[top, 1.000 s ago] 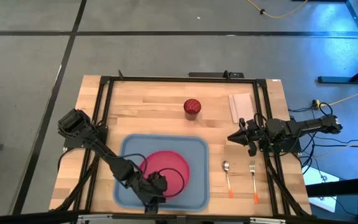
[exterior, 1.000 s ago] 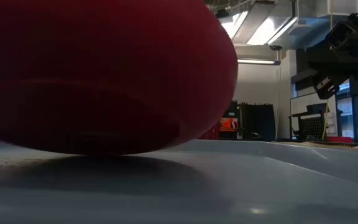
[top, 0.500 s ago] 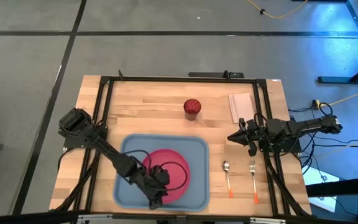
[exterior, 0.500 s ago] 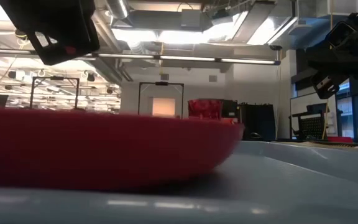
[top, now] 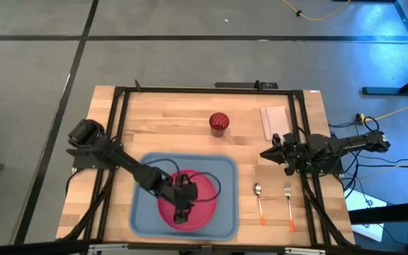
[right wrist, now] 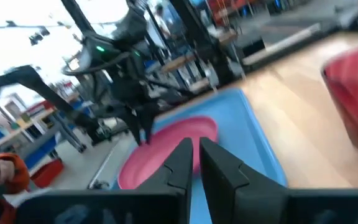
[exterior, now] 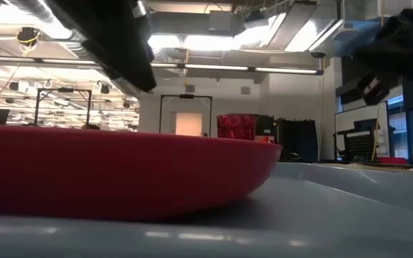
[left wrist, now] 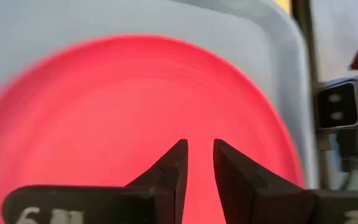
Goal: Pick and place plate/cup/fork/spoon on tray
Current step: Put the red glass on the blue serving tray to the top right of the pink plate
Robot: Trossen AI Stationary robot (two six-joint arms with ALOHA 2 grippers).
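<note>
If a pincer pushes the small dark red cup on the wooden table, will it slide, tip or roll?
The small dark red round cup stands upright on bare wood, so a low push probably slides it. A high push might tip it; being round, it could then roll.

Pink-red plate (top: pixel 190 203) flat in blue tray (top: pixel 222 170); cup (top: pixel 219 122), spoon (top: pixel 258 197), fork (top: pixel 288 204) on table.

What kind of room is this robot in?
Probably a robotics lab or workshop: a wooden table in a black metal frame, cables trailing across the concrete floor, and ceiling lights over shelves behind.
</note>
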